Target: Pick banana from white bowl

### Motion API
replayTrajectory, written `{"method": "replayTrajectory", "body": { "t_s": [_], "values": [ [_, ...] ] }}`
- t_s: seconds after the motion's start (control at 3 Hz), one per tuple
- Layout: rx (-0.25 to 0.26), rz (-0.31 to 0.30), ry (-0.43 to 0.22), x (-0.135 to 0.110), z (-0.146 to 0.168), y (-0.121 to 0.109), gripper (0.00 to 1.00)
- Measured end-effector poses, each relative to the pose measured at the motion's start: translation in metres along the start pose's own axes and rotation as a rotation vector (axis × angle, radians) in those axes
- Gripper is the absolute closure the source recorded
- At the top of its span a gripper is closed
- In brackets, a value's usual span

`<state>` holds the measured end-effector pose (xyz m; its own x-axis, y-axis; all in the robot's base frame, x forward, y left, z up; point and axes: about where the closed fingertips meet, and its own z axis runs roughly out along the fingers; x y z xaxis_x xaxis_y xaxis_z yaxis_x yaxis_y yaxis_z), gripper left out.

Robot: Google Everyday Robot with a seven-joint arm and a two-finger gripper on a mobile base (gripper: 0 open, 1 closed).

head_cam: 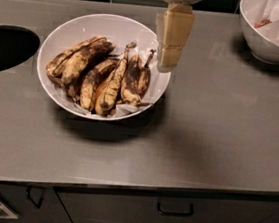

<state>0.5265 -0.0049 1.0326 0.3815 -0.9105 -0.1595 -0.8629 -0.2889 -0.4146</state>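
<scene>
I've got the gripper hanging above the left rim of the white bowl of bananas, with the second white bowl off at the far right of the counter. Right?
Not quite. The camera view shows the gripper above the right rim of the white bowl of bananas, not the left. The second white bowl is indeed at the far right of the counter.

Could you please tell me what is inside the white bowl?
Spotted bananas lie on white paper in the white bowl; its bottom is covered. The gripper hangs over its right rim.
</scene>
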Motion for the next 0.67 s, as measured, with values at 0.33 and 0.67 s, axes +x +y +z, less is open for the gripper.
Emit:
{"method": "replayTrajectory", "body": {
  "t_s": [0.33, 0.67],
  "values": [
    [-0.033, -0.057, -0.015, -0.015, 0.020, -0.014, 0.00],
    [-0.063, -0.102, -0.035, -0.027, 0.041, -0.027, 0.00]
  ]
}}
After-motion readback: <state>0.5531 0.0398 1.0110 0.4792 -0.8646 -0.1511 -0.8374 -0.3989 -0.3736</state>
